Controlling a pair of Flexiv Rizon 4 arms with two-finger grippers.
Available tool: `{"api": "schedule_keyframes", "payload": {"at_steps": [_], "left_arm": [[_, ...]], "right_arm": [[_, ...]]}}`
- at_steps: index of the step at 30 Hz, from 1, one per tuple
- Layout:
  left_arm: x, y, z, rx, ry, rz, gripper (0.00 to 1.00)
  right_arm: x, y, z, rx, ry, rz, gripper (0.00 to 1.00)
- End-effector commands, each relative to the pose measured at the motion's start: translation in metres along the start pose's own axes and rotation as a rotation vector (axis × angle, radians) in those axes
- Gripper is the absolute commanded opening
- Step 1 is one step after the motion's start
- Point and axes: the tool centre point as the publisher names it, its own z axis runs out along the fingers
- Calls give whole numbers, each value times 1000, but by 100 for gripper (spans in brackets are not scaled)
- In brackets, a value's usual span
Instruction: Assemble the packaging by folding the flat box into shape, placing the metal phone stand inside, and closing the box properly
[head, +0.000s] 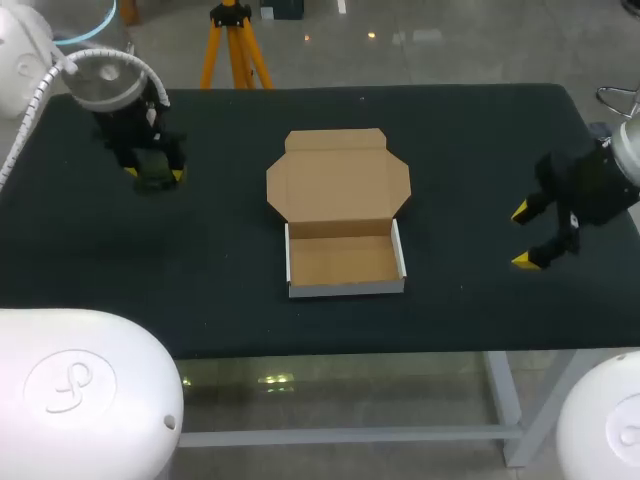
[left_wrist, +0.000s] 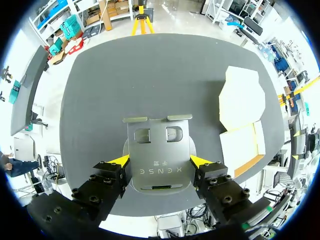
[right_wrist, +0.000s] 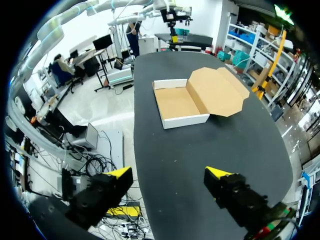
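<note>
A grey metal phone stand (left_wrist: 159, 157) sits between the yellow fingertips (left_wrist: 121, 160) of my left gripper (left_wrist: 160, 161), which touch it on both sides, so the gripper is shut on it. In the head view that gripper (head: 158, 176) is at the table's far left, well away from the box. The cardboard box (head: 345, 262) is folded into a white-walled tray at the table's middle, its brown lid (head: 338, 180) lying open and flat behind it. My right gripper (head: 530, 237) hovers open at the right side, nothing between its fingers (right_wrist: 170, 175); the box (right_wrist: 180, 102) lies ahead of it.
The black table (head: 220, 270) carries only the box. Its front edge runs just below the box, and its right edge is near my right arm.
</note>
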Motion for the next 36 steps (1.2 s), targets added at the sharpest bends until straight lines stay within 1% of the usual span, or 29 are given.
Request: {"api": "schedule_keyframes", "payload": {"at_steps": [1, 7, 10, 14, 18, 21, 24, 36], "left_arm": [[11, 9, -7, 71, -13, 7, 0], [32, 18, -18, 60, -10, 43, 0], [40, 19, -26, 68, -9, 57, 0], [56, 20, -35, 67, 3, 86, 0], [74, 27, -40, 58, 16, 118, 0], [88, 32, -41, 55, 14, 121, 0], [103, 39, -42, 48, 17, 127, 0], [177, 72, -35, 35, 12, 165, 0]], "right_arm": [[4, -4, 0, -4, -12, -2, 100], [4, -4, 0, -4, -12, -2, 100], [4, -4, 0, -4, -12, -2, 100], [4, -4, 0, -4, -12, -2, 100], [4, -4, 0, -4, -12, -2, 100], [4, -4, 0, -4, -12, -2, 100], [4, -4, 0, -4, -12, -2, 100], [4, -4, 0, -4, -12, -2, 100]]}}
